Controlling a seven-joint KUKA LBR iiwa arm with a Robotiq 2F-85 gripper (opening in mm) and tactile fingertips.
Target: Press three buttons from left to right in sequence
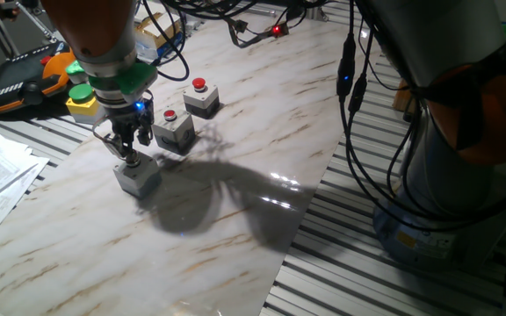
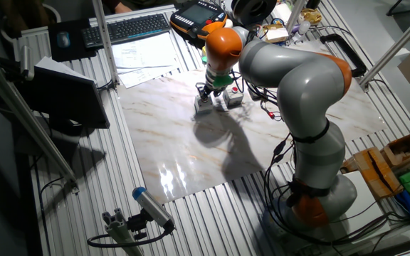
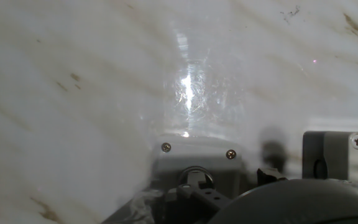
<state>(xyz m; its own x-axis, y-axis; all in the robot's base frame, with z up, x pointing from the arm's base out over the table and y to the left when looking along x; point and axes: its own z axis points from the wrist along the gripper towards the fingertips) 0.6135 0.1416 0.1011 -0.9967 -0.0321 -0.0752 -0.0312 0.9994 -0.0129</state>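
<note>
Three button boxes stand in a diagonal row on the marble board (image 1: 235, 132): nearest box (image 1: 137, 178), middle box (image 1: 175, 128), far box (image 1: 201, 97). The gripper (image 1: 130, 158) sits directly atop the nearest box. A yellow box (image 1: 82, 99) stands beyond the board's left edge.

One fixed view: low, close, beside the marble board (image 1: 235, 149), looking obliquely across it; robot base (image 1: 451, 202) at right edge; the other fixed view: high, farther back, looking down over the whole board (image 2: 191, 142) from much the same side; hand view: pressed near the board (image 3: 73, 81), facing down; all share the board's surface.
</note>
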